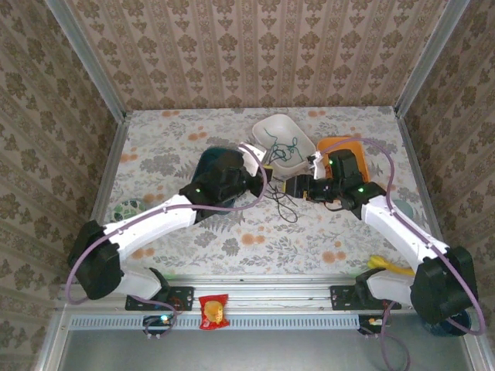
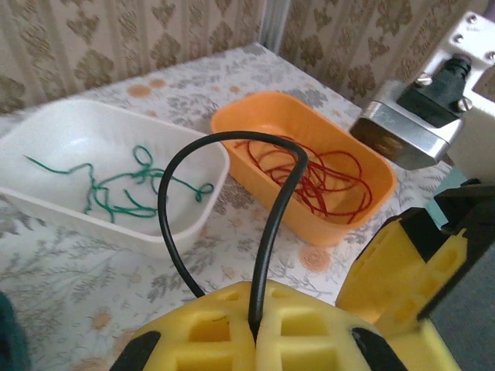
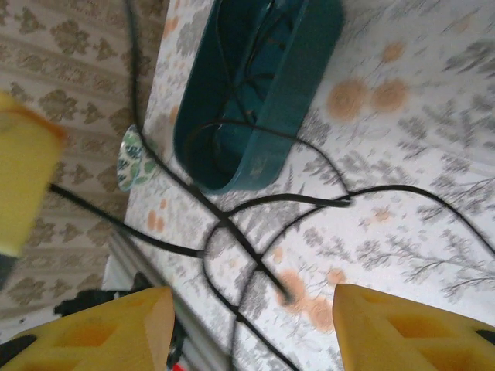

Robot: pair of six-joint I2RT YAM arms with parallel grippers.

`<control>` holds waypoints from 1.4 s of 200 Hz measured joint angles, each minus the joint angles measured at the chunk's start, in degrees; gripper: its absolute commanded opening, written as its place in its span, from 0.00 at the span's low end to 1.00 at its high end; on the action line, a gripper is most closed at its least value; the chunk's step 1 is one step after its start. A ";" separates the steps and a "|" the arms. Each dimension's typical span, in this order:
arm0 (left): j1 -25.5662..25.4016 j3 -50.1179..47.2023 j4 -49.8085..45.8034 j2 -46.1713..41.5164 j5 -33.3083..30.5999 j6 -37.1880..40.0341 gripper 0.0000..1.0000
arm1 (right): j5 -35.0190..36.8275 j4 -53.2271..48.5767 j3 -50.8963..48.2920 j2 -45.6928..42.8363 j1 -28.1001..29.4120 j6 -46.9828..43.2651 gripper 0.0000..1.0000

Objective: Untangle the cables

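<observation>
At the centre of the counter [image 1: 232, 239], you find the two pincers facing each other, just beside one another, in front of two bins.

Left pincer [image 2: 255, 340]: the yellow fingers [image 2: 193, 340] are pressed together and pinch a black cable [image 2: 271, 224]. The cable rises from the grip, arches over in a loop and comes back down on the left side.

Right pincer [image 3: 255, 332]: the fingers [image 3: 410, 325] stand wide apart and grip nothing. Strands of the black cable hang crossed in the air by the gap. In the top view, you see the loose part of this cable as a small squiggle hanging over the counter, just on the near side of the two pincers.

Locate the other cables as follows:

- The green cable [image 2: 97, 185] lies as a loose squiggle inside the white bin [image 2: 69, 127].
- The red cable [image 2: 325, 178] lies coiled inside the orange bin [image 2: 255, 116], which sits just beside the white bin, on its right.

A dark teal bin [image 3: 271, 139] stands on the counter under the left arm. Thin dark lines show inside it; you cannot tell what they are.

A red snack packet [image 1: 213, 311] rests on the rail between the arm bases.
</observation>
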 measured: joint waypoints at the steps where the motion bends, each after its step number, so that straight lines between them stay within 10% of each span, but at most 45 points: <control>1: 0.02 -0.02 0.02 -0.15 -0.11 0.00 0.00 | 0.15 0.02 -0.07 -0.15 0.00 0.00 0.59; 116: 20.63 -3.45 -2.69 -14.38 -7.61 2.14 0.00 | 10.38 3.32 -4.22 -9.14 -4.61 1.73 0.61; 243: 21.92 -6.36 0.96 19.12 -2.56 -5.07 0.00 | 9.05 -0.98 -1.57 -7.13 -4.61 -0.07 0.61; 280: 21.55 -4.74 0.96 18.91 -4.90 -6.12 0.84 | 10.01 -1.92 -1.57 -7.15 -4.61 -0.24 0.61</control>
